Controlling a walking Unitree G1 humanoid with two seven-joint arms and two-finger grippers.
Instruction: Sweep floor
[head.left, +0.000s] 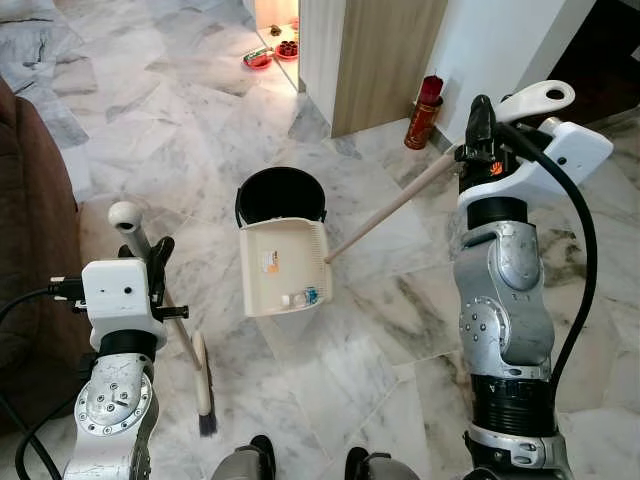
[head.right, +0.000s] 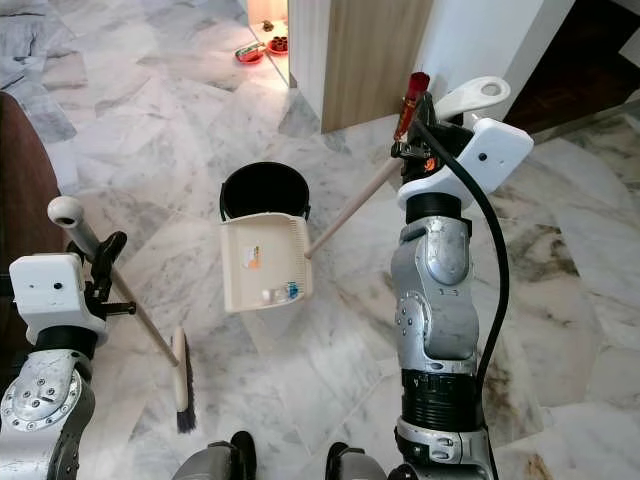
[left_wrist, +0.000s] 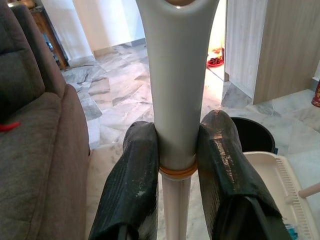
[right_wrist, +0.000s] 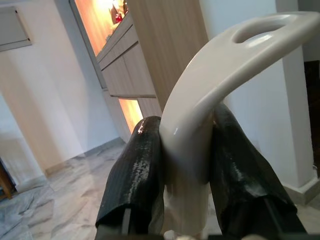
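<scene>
On the left, the broom (head.left: 190, 350) is held upright-tilted by the left gripper (left_wrist: 177, 165), whose fingers (left_wrist: 132, 185) are closed narrowly on the grey handle just above its orange ring; the bristle head rests on the marble floor (head.left: 400, 330) near the robot's feet. In the middle, the cream dustpan (head.left: 283, 265) is tipped at the near rim of the black bin (head.left: 280, 195), with a small plastic bottle lying in its tray. On the right, the dustpan's long handle (head.left: 395, 205) is clamped by the right gripper (right_wrist: 185, 165) below the looped end.

The step in hand is judged to be emptying the pan. It would best be done by raising the handle so that the tray's mouth is tilted over the bin, while the broom is kept steady and clear.
</scene>
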